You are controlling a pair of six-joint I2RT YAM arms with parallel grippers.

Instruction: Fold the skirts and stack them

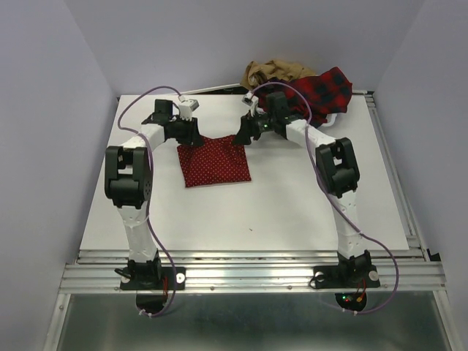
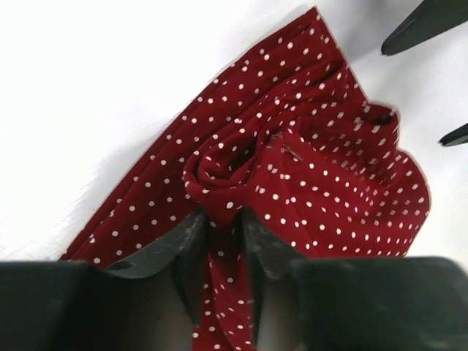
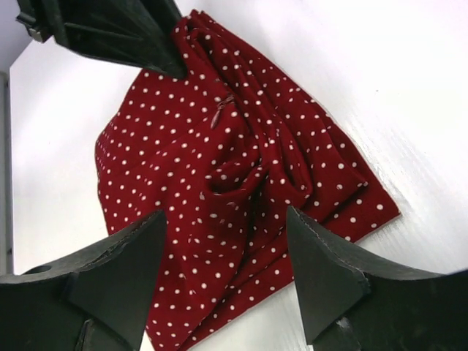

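Note:
The red skirt with tiny white dots (image 1: pixel 215 161) lies folded on the white table, rumpled along its far edge. My left gripper (image 1: pixel 191 136) is at its far left corner, shut on a pinch of the dotted cloth (image 2: pixel 223 241). My right gripper (image 1: pixel 242 135) is open just above the far right corner, its fingers (image 3: pixel 121 267) spread over the cloth (image 3: pixel 219 190) without holding it. The red-and-black plaid skirt (image 1: pixel 322 89) and the tan-brown skirt (image 1: pixel 274 71) lie heaped at the back right.
The white table (image 1: pixel 292 212) has a raised metal rail along the near edge (image 1: pixel 248 267) and another on the right side (image 1: pixel 395 175). Purple cables loop over both arms. Grey walls close in the left and right.

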